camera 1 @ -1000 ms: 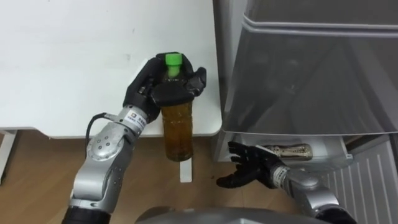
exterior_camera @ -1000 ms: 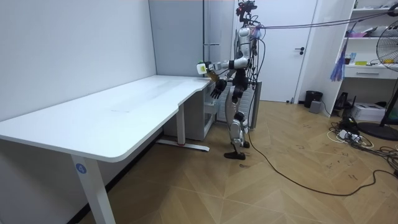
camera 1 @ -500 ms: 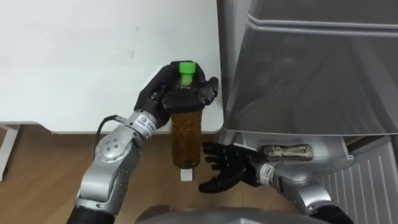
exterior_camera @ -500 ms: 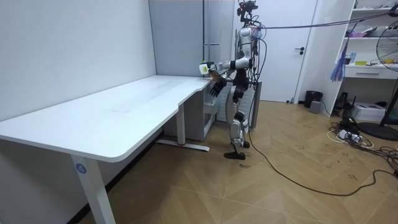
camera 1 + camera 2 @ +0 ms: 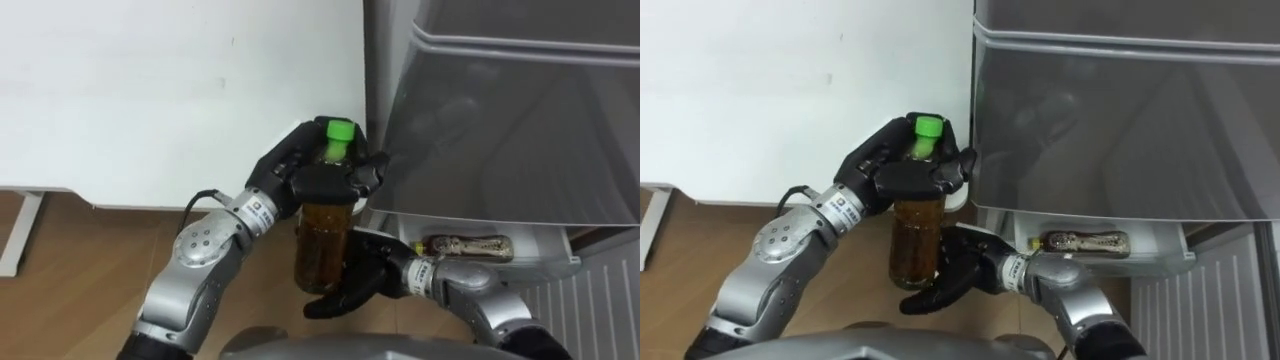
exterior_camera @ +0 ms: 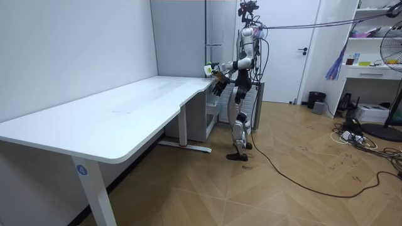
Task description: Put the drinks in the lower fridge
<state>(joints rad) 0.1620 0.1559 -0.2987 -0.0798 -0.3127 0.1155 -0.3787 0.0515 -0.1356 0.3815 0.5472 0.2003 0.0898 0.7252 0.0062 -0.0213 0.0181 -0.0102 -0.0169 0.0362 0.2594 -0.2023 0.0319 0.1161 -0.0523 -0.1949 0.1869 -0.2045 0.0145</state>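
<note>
While the left hand grips it, a tea-coloured bottle hangs beside the fridge

Though it rests on nothing, the clear plastic bottle of amber-brown drink (image 5: 322, 240) stays upright in the air, its bright green screw cap (image 5: 339, 130) on top. The black-fingered left hand (image 5: 305, 178) holds it, its fingers and thumb curled round the bottle's neck and shoulder just under the cap. At 3 o'clock from the bottle's base is the right hand (image 5: 352, 282). Its fingers are spread and loose and its palm is turned toward the bottle's lower body; whether it touches the plastic cannot be told.

At 4 o'clock from the held bottle a second, brownish bottle with a patterned label (image 5: 468, 245) lies on its side in the open white lower compartment (image 5: 548, 238) of the fridge. The fridge's grey glossy upper door (image 5: 500, 120) rises at 2 o'clock, close to the cap. A white flat-topped table (image 5: 150, 90) spreads out at 10 o'clock, and brown wooden floor (image 5: 80, 260) lies at 8 o'clock.

In the room view the robot stands upright at the table's far end, facing the fridge, with the bottle (image 6: 209, 69) held at chest height.
</note>
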